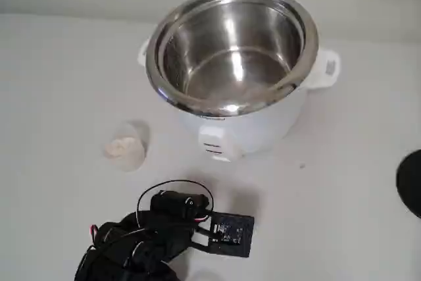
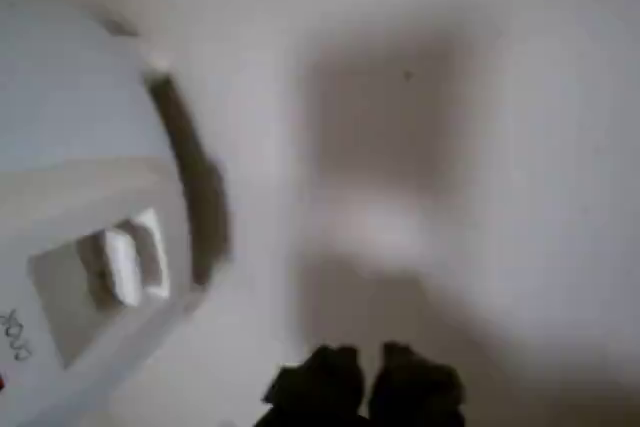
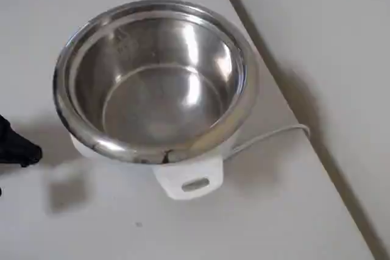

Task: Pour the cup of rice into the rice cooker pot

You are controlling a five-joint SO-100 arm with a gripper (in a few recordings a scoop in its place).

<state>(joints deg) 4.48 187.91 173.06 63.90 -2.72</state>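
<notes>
My gripper (image 2: 362, 379) is closed on nothing. The cup (image 1: 127, 146) with rice (image 1: 120, 147) stands at eight o'clock from the rice cooker pot (image 1: 233, 47).

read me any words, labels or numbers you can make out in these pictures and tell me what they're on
Nothing can be read for certain.
Rice cooker pot: marks on its inner wall, too faint.
White cooker body: dark print at the wrist view's lower left edge, blurred.
Black module on the arm: pale label, too small.
</notes>
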